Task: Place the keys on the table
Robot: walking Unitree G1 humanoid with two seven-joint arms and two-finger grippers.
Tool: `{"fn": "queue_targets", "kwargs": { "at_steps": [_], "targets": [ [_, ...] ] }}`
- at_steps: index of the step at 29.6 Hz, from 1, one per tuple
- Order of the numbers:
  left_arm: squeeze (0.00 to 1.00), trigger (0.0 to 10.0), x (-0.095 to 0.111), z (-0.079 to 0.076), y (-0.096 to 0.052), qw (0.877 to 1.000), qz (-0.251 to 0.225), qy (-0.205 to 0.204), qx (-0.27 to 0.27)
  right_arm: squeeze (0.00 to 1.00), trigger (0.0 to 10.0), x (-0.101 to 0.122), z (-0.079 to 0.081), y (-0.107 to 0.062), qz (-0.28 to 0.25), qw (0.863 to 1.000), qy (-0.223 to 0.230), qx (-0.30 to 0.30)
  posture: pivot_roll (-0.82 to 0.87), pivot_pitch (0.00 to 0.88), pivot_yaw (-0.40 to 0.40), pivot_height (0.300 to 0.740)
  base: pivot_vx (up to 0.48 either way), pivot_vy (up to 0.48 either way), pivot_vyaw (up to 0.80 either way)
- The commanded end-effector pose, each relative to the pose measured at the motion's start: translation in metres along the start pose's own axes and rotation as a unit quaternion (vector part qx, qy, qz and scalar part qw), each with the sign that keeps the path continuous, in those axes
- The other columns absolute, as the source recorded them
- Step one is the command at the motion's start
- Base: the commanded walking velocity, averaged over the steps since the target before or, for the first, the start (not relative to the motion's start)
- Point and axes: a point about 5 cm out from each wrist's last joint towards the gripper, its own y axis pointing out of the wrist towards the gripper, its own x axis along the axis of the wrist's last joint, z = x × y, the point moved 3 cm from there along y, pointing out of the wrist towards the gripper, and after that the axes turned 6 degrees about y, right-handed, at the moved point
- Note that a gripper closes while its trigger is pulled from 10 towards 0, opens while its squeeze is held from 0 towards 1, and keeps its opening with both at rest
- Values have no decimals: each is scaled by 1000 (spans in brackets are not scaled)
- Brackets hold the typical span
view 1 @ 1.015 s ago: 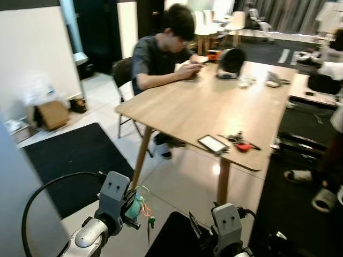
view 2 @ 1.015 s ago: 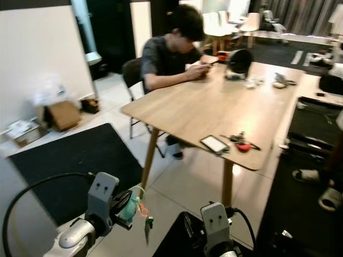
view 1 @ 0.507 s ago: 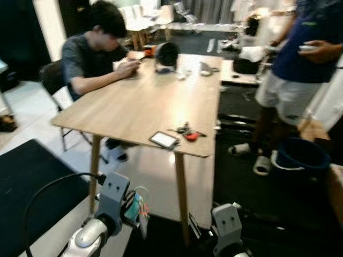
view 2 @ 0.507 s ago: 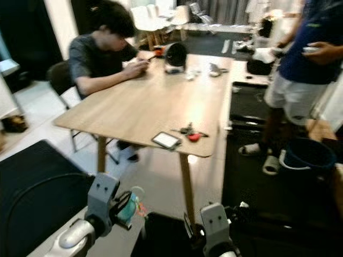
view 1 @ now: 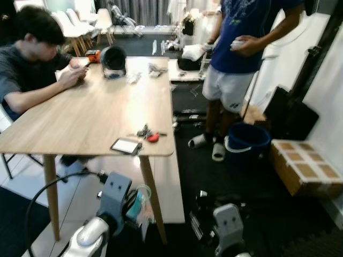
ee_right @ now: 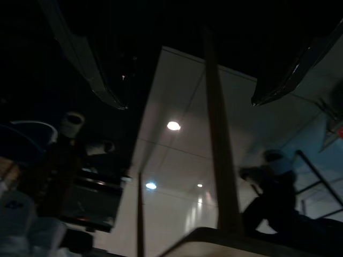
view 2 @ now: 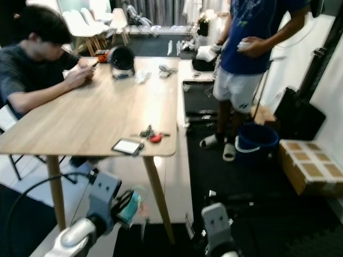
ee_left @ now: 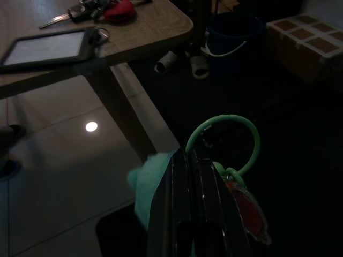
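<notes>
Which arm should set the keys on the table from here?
Left, probably. The left gripper is shut on the keys with the green ring, held low near the table corner. The right gripper hangs open and empty below the tabletop.

lived-in home dining room | wooden table (view 1: 80, 115), white chairs (view 1: 80, 21) behind it, bucket (view 1: 245, 143) beside it

Head views evenly bright, slightly soft; glare on the pale wooden table (view 1: 96, 112). Both wrist views dim, underexposed, with floor reflections.
</notes>
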Motion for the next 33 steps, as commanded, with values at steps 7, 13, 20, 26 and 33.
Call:
{"fn": "queue_targets", "kwargs": {
  "at_steps": [7,13,20,26,33],
  "targets": [
    [0,10000,-4,-1,-1,1000,5,-4,1,0,10000,-5,5,-1,8,1000,-8,9,55,98,26,740,0,0,0],
    [0,10000,-4,-1,-1,1000,5,-4,2,0,10000,-4,6,-1,7,1000,-11,11,55,98,26,740,0,0,667],
    [0,10000,-3,-1,-1,1000,3,-6,2,0,10000,-4,6,-1,5,1000,-4,10,54,98,25,740,0,0,221],
    [0,10000,1,-2,-1,1000,-8,-14,-7,0,10000,-4,7,-1,4,1000,-1,10,55,99,27,740,0,0,0],
    [0,10000,5,1,-2,1000,-14,-12,-6,0,10000,-2,8,0,-2,1000,-2,13,56,97,26,740,0,0,0]
  ]
}}
